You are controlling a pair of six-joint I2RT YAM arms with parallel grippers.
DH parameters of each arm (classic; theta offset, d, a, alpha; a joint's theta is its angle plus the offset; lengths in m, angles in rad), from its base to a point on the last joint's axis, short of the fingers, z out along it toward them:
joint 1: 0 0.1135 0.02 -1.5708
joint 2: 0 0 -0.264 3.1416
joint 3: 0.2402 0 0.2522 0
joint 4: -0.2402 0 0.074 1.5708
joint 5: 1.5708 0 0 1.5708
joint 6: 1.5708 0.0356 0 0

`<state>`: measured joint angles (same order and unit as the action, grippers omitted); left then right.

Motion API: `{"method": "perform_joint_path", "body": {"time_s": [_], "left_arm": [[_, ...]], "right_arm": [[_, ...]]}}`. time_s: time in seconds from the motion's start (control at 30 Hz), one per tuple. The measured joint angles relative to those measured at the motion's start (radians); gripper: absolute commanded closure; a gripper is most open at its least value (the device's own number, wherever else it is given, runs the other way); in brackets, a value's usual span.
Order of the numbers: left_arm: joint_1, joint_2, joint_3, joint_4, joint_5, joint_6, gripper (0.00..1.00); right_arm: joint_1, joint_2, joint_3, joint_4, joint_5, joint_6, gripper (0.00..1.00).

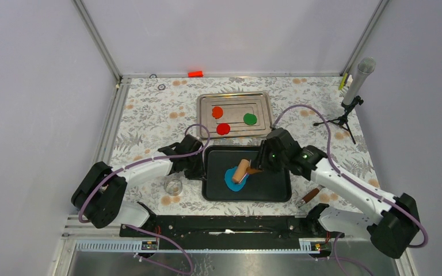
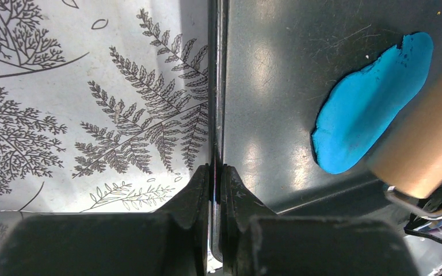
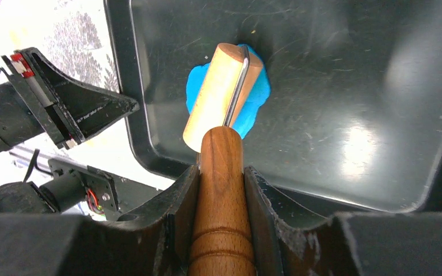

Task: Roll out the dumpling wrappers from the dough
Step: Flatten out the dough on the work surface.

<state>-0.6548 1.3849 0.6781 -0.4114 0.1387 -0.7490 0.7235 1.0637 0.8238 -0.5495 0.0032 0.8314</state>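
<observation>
Dough (image 3: pixel 198 86) under roller (image 3: pixel 216 98), beyond right fingers (image 3: pixel 175 224)

Bare tray (image 1: pixel 273 185) floor right of dough (image 1: pixel 231 181) and roller (image 1: pixel 242 169); left claw (image 2: pixel 216 174) on left rim.

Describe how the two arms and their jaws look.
Both are alike: the left arm and right arm have white shells, bulky black joints and a purple cable looping along each. The jaws are black, wedge-shaped. Small green lights glow near the right wrist.
</observation>
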Motion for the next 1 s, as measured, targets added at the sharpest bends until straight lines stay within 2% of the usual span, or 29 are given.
{"method": "perform_joint_path", "body": {"time_s": [0.27, 0.4, 0.63, 1.0], "left_arm": [[0.000, 0.014, 0.001, 0.009, 0.005, 0.000, 1.00], [0.002, 0.016, 0.002, 0.008, 0.008, 0.001, 1.00], [0.002, 0.016, 0.002, 0.008, 0.007, 0.002, 1.00], [0.002, 0.017, 0.003, 0.008, 0.008, 0.002, 1.00]], "right_arm": [[0.024, 0.099, -0.051, 0.117, -0.121, -0.021, 1.00], [0.026, 0.042, -0.103, 0.138, -0.097, -0.024, 1.00], [0.033, -0.051, -0.128, 0.047, -0.031, -0.036, 1.00], [0.056, 0.159, -0.095, 0.286, -0.113, -0.032, 1.00]]}}
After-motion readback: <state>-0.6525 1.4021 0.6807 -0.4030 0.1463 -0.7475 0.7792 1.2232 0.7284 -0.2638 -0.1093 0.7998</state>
